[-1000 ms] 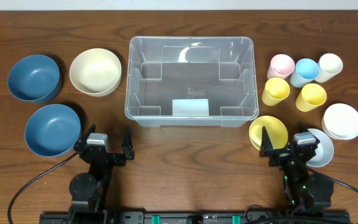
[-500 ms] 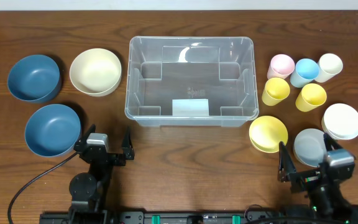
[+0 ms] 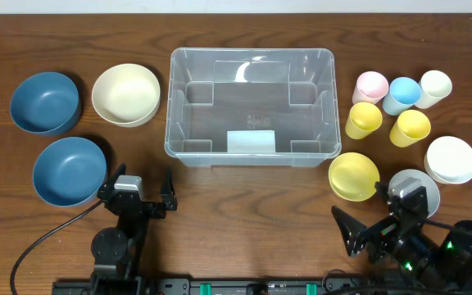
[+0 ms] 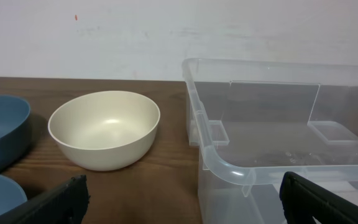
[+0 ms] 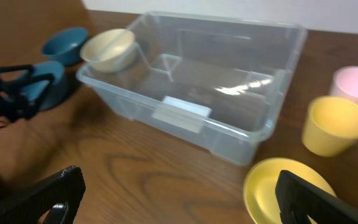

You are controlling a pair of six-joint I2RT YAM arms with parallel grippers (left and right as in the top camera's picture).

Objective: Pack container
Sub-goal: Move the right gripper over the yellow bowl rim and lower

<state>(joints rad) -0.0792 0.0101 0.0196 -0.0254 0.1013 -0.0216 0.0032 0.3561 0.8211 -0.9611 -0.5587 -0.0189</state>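
Sitting mid-tabletop (image 3: 244,205) toward 12 o'clock, the clear rectangular container (image 3: 251,106) shows rounded corners, a thick rim and moulded inner steps. The left fingers (image 3: 168,187) at 7 o'clock and the right fingers (image 3: 344,231) at 5 o'clock are spread wide, gripping nothing.

The left arm (image 3: 115,244) and right arm (image 3: 437,256) are matte black with round joints, and each wrist bears a silver-grey block (image 3: 127,185). A thin black cable (image 3: 29,252) loops from the left base — small green lights (image 3: 403,265) glow on the right arm.
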